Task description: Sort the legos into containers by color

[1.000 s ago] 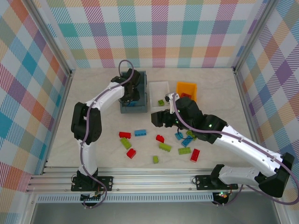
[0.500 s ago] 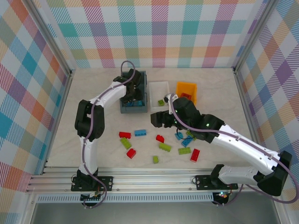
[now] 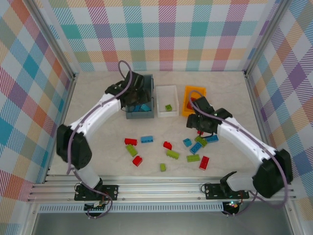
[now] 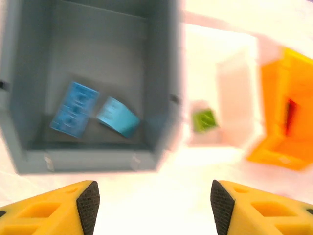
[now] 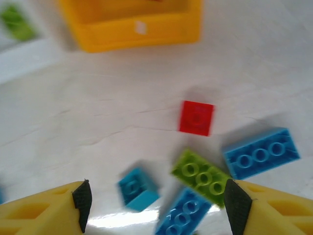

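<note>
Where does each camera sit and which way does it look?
Top external: overhead, behind the bases, looking down on the table; left arm and right arm show.
Left wrist: on the left arm, looking into the grey-blue bin; left tool open, below.
Right wrist: over loose legos; right tool open, below.
Wrist views share the orange bin.

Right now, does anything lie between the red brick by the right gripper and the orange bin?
Nothing visible: only bare table separates the red brick from the orange bin. The lime brick lies nearer the right gripper.
</note>
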Controlling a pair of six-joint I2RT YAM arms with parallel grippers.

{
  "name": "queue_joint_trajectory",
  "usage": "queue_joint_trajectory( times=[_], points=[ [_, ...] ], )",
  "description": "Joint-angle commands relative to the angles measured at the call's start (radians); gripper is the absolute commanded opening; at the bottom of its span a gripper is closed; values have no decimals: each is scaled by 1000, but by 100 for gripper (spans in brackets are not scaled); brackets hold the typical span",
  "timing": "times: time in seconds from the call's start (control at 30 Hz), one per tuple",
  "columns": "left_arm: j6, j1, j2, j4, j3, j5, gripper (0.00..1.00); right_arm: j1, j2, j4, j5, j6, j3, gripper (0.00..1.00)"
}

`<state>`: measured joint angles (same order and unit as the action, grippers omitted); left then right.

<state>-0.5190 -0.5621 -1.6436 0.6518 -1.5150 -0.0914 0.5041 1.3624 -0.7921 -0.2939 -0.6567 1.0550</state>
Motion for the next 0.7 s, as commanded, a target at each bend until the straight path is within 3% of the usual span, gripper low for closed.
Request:
queue_joint_trajectory(
  times=[0.0,0.13,0.3,0.43,0.67],
  points=[
    [-68,-144,126,-128,140,1,65,-72,89,-9,88,48,-13,75],
    [-139,-342,250,-251,294,-83,65,-143,195,48,146,66,-3,75],
    [-192,-501,315,-307,383,-179,65,-164,287,87,157,77,15,71],
    [-194,-558,333,-319,402,-208,66,-168,338,101,150,76,19,67],
    [-187,-579,345,-302,389,-225,65,-173,376,157,130,93,8,56]
  ],
)
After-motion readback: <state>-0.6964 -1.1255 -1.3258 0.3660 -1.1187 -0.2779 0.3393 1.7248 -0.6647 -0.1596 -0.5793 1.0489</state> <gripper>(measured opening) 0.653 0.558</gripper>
